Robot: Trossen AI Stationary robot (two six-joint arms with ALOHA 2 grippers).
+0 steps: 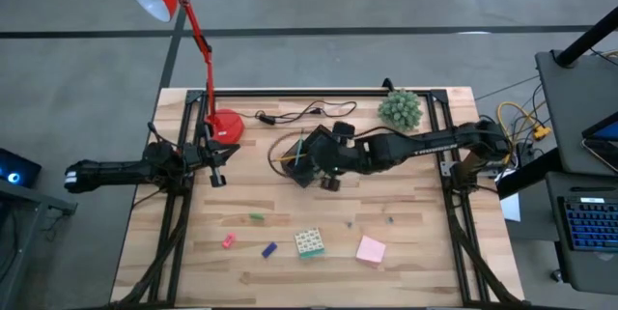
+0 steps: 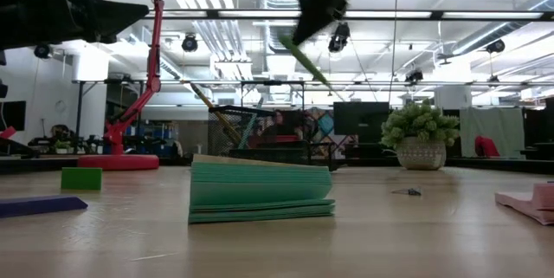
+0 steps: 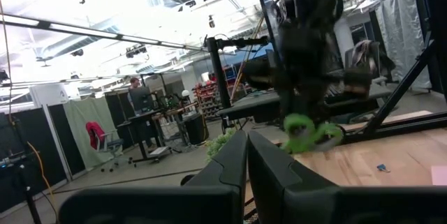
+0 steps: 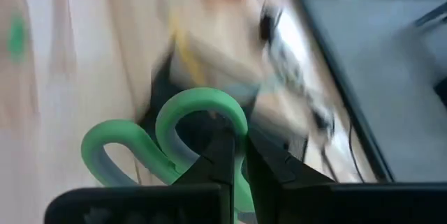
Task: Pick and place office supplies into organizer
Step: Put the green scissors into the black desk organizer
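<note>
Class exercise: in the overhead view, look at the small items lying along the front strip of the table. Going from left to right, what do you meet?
Red piece → blue piece → green-white patterned block → pink sticky-note pad. The small green piece lies farther back, between the red and blue ones.

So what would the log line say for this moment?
right gripper: shut on scissors, above organizer | left gripper: waiting near lamp base | pink pad: on table

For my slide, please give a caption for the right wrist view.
Right tool shut on the green-handled scissors, above the wooden table.
</note>
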